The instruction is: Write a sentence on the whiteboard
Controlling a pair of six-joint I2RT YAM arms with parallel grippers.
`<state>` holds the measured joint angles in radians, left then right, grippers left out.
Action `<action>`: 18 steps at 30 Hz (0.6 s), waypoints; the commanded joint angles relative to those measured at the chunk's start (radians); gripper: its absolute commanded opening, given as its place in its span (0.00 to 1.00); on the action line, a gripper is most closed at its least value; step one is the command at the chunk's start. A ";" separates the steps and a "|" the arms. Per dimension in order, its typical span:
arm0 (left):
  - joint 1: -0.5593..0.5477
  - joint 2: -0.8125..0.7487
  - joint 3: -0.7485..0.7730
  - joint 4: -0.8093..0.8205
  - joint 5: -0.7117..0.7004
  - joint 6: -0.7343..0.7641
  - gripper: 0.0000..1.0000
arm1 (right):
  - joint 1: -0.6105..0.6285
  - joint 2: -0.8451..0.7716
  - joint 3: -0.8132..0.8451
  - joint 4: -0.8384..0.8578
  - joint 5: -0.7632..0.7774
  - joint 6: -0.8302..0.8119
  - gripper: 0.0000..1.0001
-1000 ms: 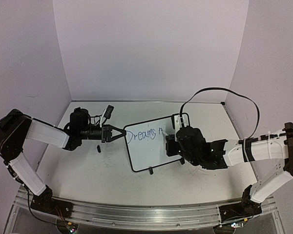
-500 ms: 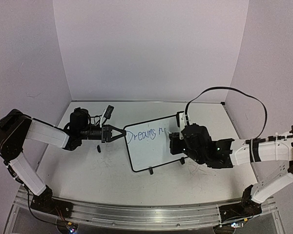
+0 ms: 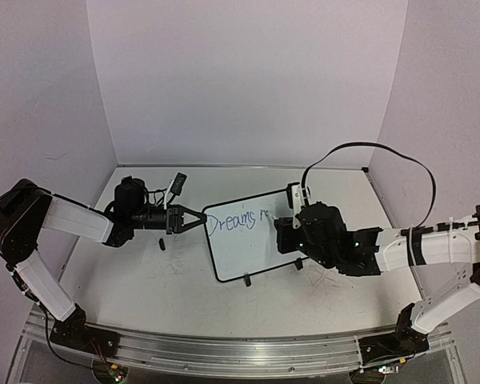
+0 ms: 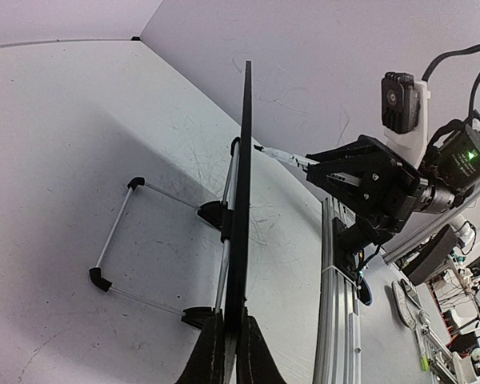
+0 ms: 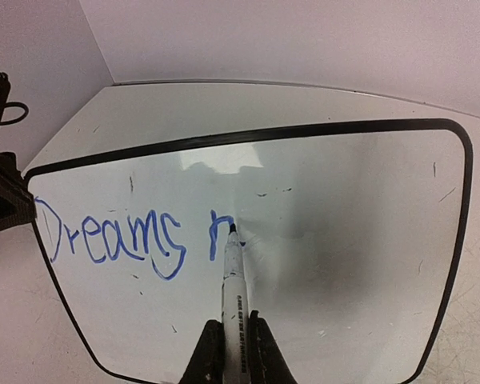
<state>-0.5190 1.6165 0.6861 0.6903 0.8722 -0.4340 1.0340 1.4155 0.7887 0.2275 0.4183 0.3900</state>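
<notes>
Now the start of the 2nd word is taking shape: the sentence (image 5: 112, 236) reads "Dreams" followed by the start of an "n", and the marker (image 5: 232, 288) has its tip on the right leg of that letter. A second ago only the first stroke of the letter stood after "Dreams", so the writing has moved on by roughly 1 stroke, and by my reckoning most of the sentence is yet to come.

The whiteboard (image 3: 240, 252) stands tilted on its feet near the middle of the table (image 3: 144, 280), between the 2 arms. The left gripper (image 4: 228, 352) has its jaws pressed onto the board's black left edge, steadying it. The right gripper (image 5: 228, 356) pinches the marker's barrel low down, the pen pointing away from its wrist toward the glossy surface.

Compared with the earlier overhead frame, the right wrist sits slightly further right along the board, and its cable (image 3: 368, 146) arches a little higher and wider. The left arm and the board show no shift that I can make out.
</notes>
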 commanded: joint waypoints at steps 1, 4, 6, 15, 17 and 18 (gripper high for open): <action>-0.006 -0.022 0.031 -0.014 0.035 -0.005 0.00 | -0.009 0.013 0.006 0.012 0.024 0.006 0.00; -0.007 -0.020 0.033 -0.015 0.037 -0.005 0.00 | -0.011 0.017 0.004 0.005 0.032 0.012 0.00; -0.006 -0.020 0.033 -0.014 0.037 -0.005 0.00 | -0.012 0.021 0.006 0.002 0.029 0.016 0.00; -0.006 -0.022 0.031 -0.014 0.037 -0.005 0.00 | -0.025 0.034 -0.006 -0.002 0.041 0.030 0.00; -0.006 -0.024 0.031 -0.016 0.037 -0.004 0.00 | -0.028 0.032 -0.008 -0.002 0.053 0.036 0.00; -0.006 -0.025 0.030 -0.016 0.037 -0.004 0.00 | -0.029 0.031 -0.008 -0.002 0.060 0.038 0.00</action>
<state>-0.5190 1.6165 0.6865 0.6895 0.8715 -0.4347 1.0195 1.4387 0.7887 0.2195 0.4286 0.4068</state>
